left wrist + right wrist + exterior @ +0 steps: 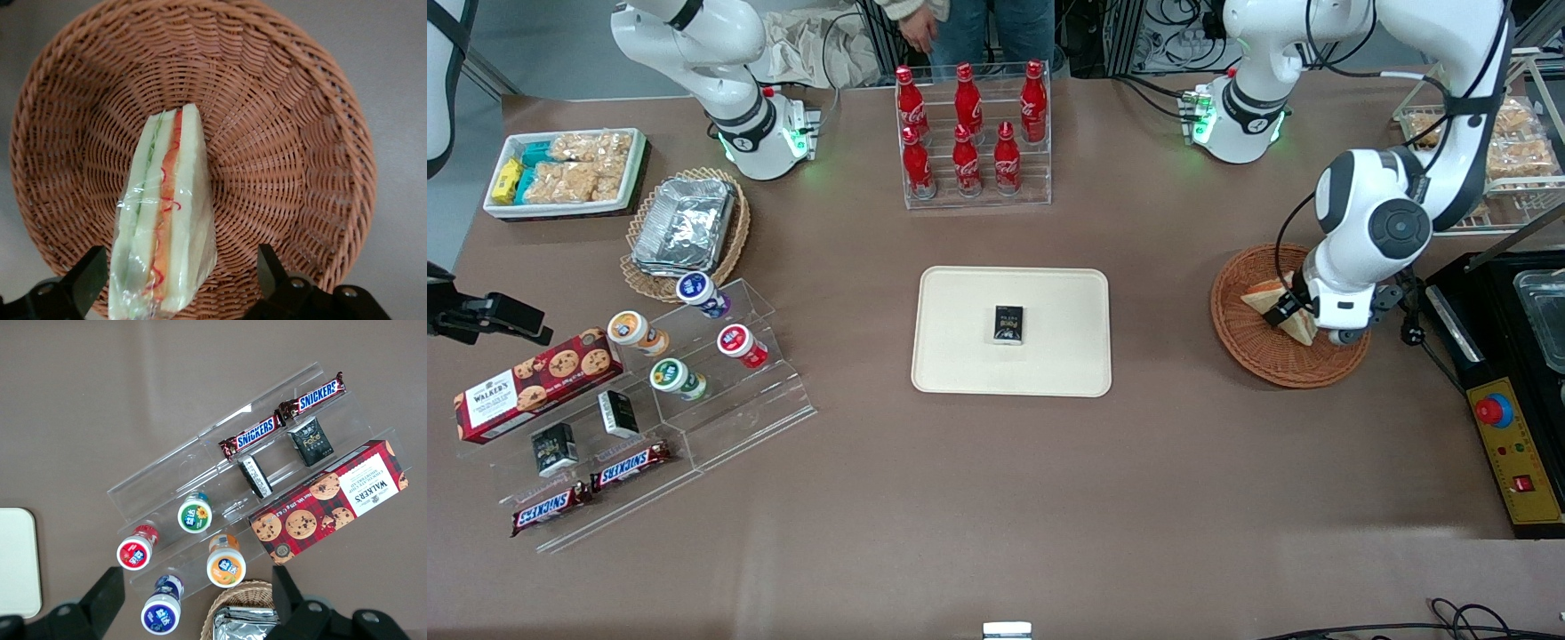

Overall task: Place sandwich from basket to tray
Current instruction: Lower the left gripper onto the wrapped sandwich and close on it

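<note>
The sandwich (167,220), a plastic-wrapped wedge with orange and green filling, stands on edge in the reddish-brown wicker basket (280,133). My gripper (179,261) is open and above the basket, with one finger on each side of the sandwich. Both fingers are still well above the wrap. In the front view the gripper (1291,308) covers the middle of the sandwich (1264,299) in the basket (1272,360). The cream tray (960,356) lies at the table's middle, toward the parked arm from the basket.
A small dark box (1009,324) lies at the tray's centre. A clear rack of red cola bottles (969,133) stands farther from the front camera than the tray. A black unit with a red button (1494,411) sits beside the basket at the working arm's end.
</note>
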{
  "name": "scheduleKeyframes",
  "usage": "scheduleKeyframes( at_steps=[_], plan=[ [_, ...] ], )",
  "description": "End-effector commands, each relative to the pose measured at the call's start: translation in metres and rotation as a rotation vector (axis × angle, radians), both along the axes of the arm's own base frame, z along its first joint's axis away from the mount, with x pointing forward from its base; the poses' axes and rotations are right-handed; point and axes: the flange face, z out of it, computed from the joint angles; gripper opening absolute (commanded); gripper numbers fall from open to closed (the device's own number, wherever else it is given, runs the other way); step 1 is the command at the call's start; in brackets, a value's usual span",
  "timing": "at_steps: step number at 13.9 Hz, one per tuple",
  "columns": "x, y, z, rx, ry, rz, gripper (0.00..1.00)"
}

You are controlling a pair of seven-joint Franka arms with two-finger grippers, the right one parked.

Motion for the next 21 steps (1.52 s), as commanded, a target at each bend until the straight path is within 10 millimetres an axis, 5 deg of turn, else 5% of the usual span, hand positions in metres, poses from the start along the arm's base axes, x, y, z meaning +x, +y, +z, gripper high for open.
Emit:
scheduleKeyframes(
  at_steps=[1,3,4,5,8,11,14,18,21],
  plan=[
    [-0.006,0.0,-0.012,0.016,-0.012,0.012,1.0],
    [-0.01,0.001,-0.019,0.037,0.005,-0.016,0.99],
    [-0.011,0.001,-0.02,0.04,0.006,-0.019,0.83],
    [-0.01,0.001,-0.019,0.041,0.004,-0.017,0.51],
    [-0.008,0.002,-0.017,0.041,-0.002,-0.014,0.0],
    [-0.006,0.0,-0.007,0.043,-0.016,-0.014,0.0],
    [-0.005,-0.001,0.025,0.052,-0.029,-0.038,0.0],
    [0.009,-0.015,0.124,0.004,0.02,-0.267,0.0],
    [0.026,-0.081,0.199,-0.08,0.033,-0.41,0.0]
  ],
)
